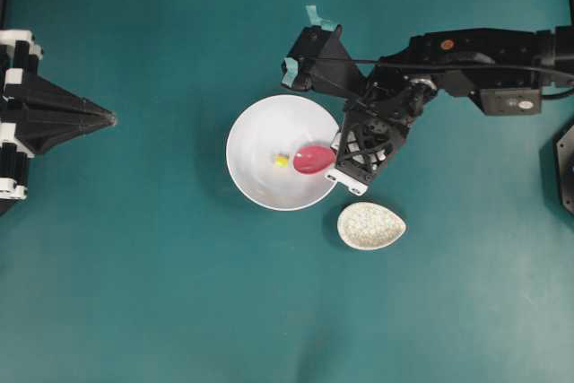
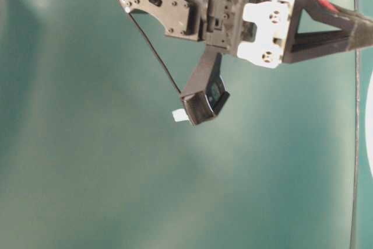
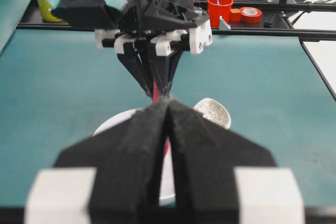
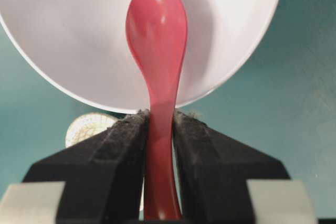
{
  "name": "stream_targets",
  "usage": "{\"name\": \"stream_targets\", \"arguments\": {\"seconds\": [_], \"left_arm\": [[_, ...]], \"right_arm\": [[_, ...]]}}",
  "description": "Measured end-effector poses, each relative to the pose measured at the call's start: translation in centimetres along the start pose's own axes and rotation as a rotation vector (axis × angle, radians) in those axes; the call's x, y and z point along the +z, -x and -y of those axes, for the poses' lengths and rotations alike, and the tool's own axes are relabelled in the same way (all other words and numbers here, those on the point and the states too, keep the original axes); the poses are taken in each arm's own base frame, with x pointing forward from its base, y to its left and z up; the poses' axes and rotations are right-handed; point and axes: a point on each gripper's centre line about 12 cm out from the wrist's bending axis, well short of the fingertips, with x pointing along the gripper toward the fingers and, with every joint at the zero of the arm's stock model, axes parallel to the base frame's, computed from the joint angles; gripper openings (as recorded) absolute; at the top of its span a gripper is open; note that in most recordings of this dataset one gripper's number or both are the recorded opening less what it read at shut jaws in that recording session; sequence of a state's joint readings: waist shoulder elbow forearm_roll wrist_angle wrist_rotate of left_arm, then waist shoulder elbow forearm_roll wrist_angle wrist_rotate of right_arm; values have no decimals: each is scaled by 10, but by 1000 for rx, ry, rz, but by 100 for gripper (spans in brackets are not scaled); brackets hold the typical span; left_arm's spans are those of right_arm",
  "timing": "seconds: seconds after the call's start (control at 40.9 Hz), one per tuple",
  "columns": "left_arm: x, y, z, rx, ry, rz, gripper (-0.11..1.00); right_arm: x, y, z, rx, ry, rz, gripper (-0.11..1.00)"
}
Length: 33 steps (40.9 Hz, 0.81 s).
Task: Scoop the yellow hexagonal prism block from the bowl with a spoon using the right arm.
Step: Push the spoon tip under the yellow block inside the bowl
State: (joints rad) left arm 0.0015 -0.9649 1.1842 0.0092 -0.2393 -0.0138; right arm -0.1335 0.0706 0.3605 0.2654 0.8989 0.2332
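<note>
The right end effector [image 4: 157,129] is clamped on the handle of the spoon [image 4: 156,40], its two black pads pressed against either side of the narrow stem. Gripping that far back leaves the whole oval head free to work as a scoop. In the overhead view the right arm [image 1: 466,65] reaches in from the right of the frame toward the centre, and the spoon's head [image 1: 313,159] hangs over the right half of the bowl [image 1: 260,123].

The yellow hexagonal prism block [image 1: 282,161] lies inside the bowl near its middle, just to the left of the spoon's tip and apparently not yet touching it. That lines the head up for a push toward the left, under the block; the scoop itself looks not yet done.

A small speckled dish [image 1: 370,225] sits on the desk [image 1: 134,293] just below and right of the bowl. The left end effector [image 1: 103,117] is parked at the left edge of the frame, well apart from the bowl, its jaws pressed together and holding nothing.
</note>
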Motion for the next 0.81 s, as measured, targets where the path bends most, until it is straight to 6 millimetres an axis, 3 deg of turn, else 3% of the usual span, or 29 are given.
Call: {"name": "stream_targets", "arguments": {"seconds": [0.808], "left_arm": [[0, 0, 0, 0, 0, -2, -1]], "right_arm": [[25, -14, -6, 19, 12, 101, 21]]}}
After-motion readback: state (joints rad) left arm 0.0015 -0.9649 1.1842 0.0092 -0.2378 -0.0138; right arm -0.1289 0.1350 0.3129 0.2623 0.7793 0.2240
